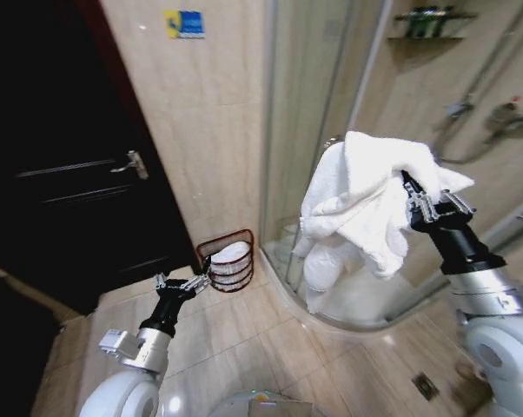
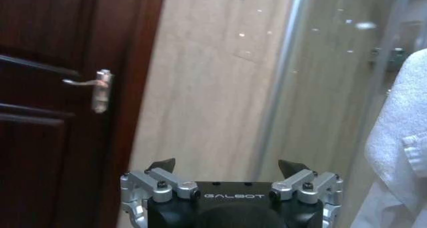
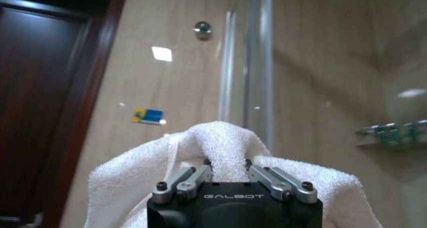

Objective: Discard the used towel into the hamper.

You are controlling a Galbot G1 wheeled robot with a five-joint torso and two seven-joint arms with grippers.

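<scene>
Beige tile covers the floor [image 1: 244, 339] and the wall [image 1: 214, 130], with a dark wooden door [image 1: 62, 174] at 9 o'clock and the glass shower enclosure [image 1: 331, 104] at 1 o'clock. The white towel [image 1: 366, 195] hangs bunched at 3 o'clock, pinched in the right gripper [image 1: 411, 201], whose fingers are clamped on a fold. The hamper [image 1: 227, 259] sits on the floor by the wall, near centre. At 7 o'clock, well above and short of it, the left gripper [image 1: 185, 283] hovers with fingers apart.
</scene>
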